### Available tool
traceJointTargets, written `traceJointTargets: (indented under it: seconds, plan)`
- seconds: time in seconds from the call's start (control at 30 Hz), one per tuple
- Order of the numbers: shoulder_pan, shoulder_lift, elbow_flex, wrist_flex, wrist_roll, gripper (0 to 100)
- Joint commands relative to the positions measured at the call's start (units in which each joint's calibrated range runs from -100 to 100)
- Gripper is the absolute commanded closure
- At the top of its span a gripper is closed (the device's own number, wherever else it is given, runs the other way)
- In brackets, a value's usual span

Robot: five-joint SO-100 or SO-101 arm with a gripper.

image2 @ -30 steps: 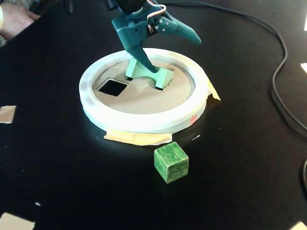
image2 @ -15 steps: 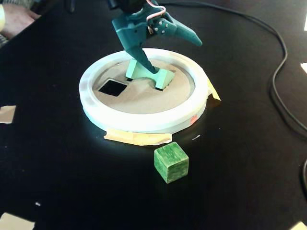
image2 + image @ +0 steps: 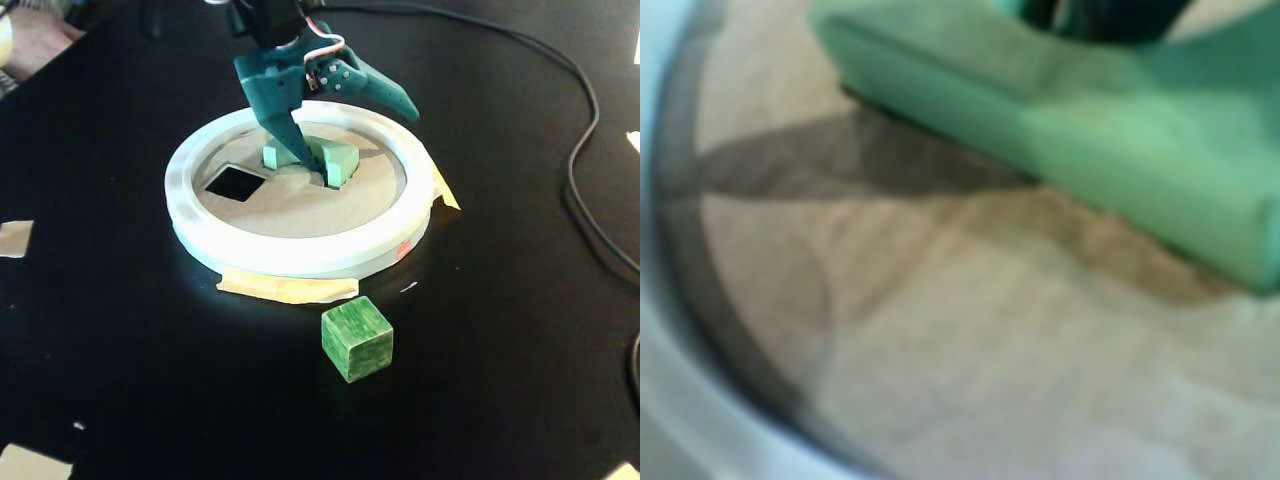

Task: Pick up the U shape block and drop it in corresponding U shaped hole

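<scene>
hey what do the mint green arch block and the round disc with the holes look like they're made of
The U shape block: probably wood under matte mint paint, going by its crisp, solid edges. The disc: tan cardboard, dull and fibrous-looking, with a smooth white ring rim, possibly plastic or foam.

surface [image 3: 120,350]: black | on it: white-rimmed disc [image 3: 300,255], green cube [image 3: 357,338] near its front, cable [image 3: 585,150] at right, tan scraps [image 3: 15,238] at left

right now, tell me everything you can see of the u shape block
The U shape block is pale mint green, looks like painted wood, and is longer than it is thick. In the fixed view it sits partly sunk in the U shaped hole of the tan disc, top still above the surface. The open gripper has one finger down in the block's gap; contact is unclear. The wrist view shows it blurred, close above the cardboard.
</scene>
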Motion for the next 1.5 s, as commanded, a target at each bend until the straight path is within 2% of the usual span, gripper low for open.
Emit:
traceJointTargets:
  seconds: [0.0,0.2,0.4,0.63,0.93,1.13,1.33,1.43,1.47]
  plan:
    - [0.66,-0.88,-0.86,0.51,-0.24,0]
    - [0.66,-1.24,-1.50,2.32,-0.05,0]
    - [5.90,-13.69,-1.77,21.18,0.15,0]
    - [12.52,-26.86,-0.86,33.83,-0.34,0]
    - [30.75,-45.93,1.87,34.53,-2.54,0]
    - [32.00,-62.68,17.45,34.53,-2.64,0]
    - [43.48,-82.03,34.66,34.53,-2.10,0]
    - [44.23,-93.14,47.59,34.53,-2.00,0]
    - [44.36,-97.35,52.87,31.32,-1.86,0]
